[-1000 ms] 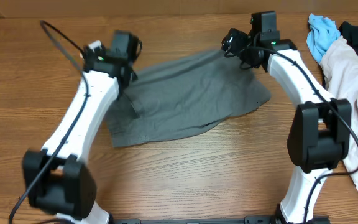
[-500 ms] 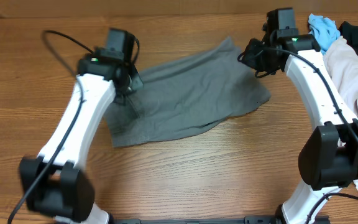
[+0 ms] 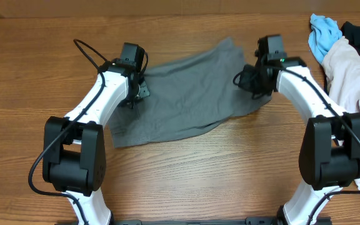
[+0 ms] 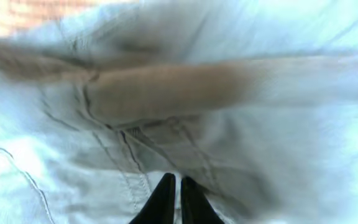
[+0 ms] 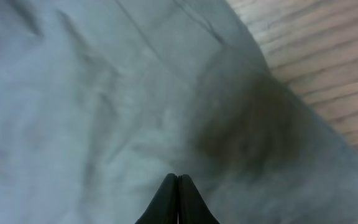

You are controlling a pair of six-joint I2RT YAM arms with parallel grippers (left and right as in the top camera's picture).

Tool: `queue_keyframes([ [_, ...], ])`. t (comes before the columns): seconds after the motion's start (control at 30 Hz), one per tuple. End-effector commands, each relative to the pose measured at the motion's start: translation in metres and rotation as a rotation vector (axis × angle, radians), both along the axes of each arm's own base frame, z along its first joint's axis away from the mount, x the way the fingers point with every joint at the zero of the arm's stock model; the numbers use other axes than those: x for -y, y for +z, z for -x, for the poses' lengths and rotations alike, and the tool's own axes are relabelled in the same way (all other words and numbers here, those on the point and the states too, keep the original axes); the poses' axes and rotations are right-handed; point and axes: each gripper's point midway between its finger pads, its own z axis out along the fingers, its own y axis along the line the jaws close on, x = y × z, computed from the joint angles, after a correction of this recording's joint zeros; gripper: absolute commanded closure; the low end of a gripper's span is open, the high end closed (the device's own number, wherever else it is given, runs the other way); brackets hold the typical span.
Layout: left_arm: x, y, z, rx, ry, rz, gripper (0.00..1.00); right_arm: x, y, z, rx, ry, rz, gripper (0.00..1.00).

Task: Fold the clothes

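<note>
Gray shorts (image 3: 186, 94) lie spread and unfolded on the wooden table (image 3: 230, 181), at mid-table toward the far edge, between the two arms. One corner runs up toward the far side and the near hem sags toward me. The cloth is rumpled, not flat: the left wrist view shows seams and ridged creases (image 4: 123, 155), and the right wrist view shows soft wrinkles near the hem (image 5: 73, 93). The left gripper (image 3: 141, 92) sits over the shorts' left edge, its fingers (image 4: 164, 193) drawn nearly together with only a thin slit between. I cannot tell whether any cloth is caught. The right gripper (image 3: 245, 78) sits over the right side, tips pressed together (image 5: 177, 183), apparently with nothing pinched. Well to the right are a whitish-pink garment (image 3: 355, 81) and a light-blue cloth (image 3: 324, 31), both clear of the work. Judgement: this is the laying-out stage and no fold has been made. The next move calls for parting the fingers, pinching the fabric at an edge on each side, then carrying one half over the other without dragging the wrinkles along.
</note>
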Motion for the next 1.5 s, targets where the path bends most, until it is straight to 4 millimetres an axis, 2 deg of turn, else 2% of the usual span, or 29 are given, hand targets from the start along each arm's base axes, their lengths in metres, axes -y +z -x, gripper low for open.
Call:
queue_keyframes([
  [0.0, -0.006, 0.002, -0.010, 0.033, -0.004, -0.030, 0.90, 0.011, -0.026, 0.016, -0.044, -0.015, 0.047, 0.96],
  [0.13, -0.005, -0.003, -0.011, 0.031, -0.004, -0.031, 0.89, 0.026, -0.043, 0.030, -0.086, -0.073, 0.112, 0.96],
  [0.2, -0.006, -0.013, -0.010, 0.009, -0.004, -0.036, 0.89, 0.029, -0.047, 0.034, -0.094, -0.101, 0.122, 0.96],
  [0.43, -0.012, -0.066, -0.007, -0.080, -0.029, -0.097, 0.91, 0.031, -0.057, 0.050, -0.148, -0.120, 0.125, 0.96],
  [0.53, -0.016, -0.068, -0.009, -0.080, -0.059, -0.129, 0.96, 0.031, -0.057, 0.054, -0.164, -0.119, 0.127, 0.96],
  [0.6, -0.019, -0.054, -0.015, -0.053, -0.056, -0.152, 0.96, 0.031, -0.054, 0.053, -0.163, -0.126, 0.124, 0.96],
  [0.7, -0.019, -0.020, -0.028, 0.005, -0.047, -0.163, 0.96, 0.030, -0.036, 0.041, -0.127, -0.127, 0.118, 0.96],
  [0.8, -0.011, 0.034, -0.041, 0.097, -0.047, -0.123, 0.96, 0.024, 0.001, 0.024, -0.065, -0.111, 0.090, 0.96],
  [0.9, 0.007, 0.085, -0.050, 0.193, -0.076, -0.018, 0.92, 0.022, 0.039, 0.005, 0.000, -0.110, 0.078, 0.96],
  [1.0, 0.018, 0.115, -0.049, 0.244, -0.097, 0.051, 0.85, 0.020, 0.059, -0.010, 0.057, -0.112, 0.068, 0.96],
  [1.1, 0.026, 0.119, -0.040, 0.226, -0.110, 0.104, 0.88, 0.004, 0.069, -0.025, 0.128, -0.041, -0.004, 0.96],
  [1.17, 0.030, 0.113, -0.028, 0.170, -0.113, 0.133, 0.95, -0.017, 0.077, -0.037, 0.182, 0.016, -0.114, 0.96],
  [1.23, 0.030, 0.103, -0.016, 0.104, -0.104, 0.142, 0.96, -0.031, 0.082, -0.048, 0.227, 0.052, -0.184, 0.96],
  [1.37, 0.028, 0.092, 0.001, 0.023, -0.104, 0.136, 0.96, -0.045, 0.074, -0.060, 0.258, 0.089, -0.233, 0.96],
  [1.47, 0.035, 0.088, 0.005, 0.010, -0.114, 0.150, 0.96, -0.068, 0.065, -0.071, 0.291, 0.146, -0.290, 0.96],
])
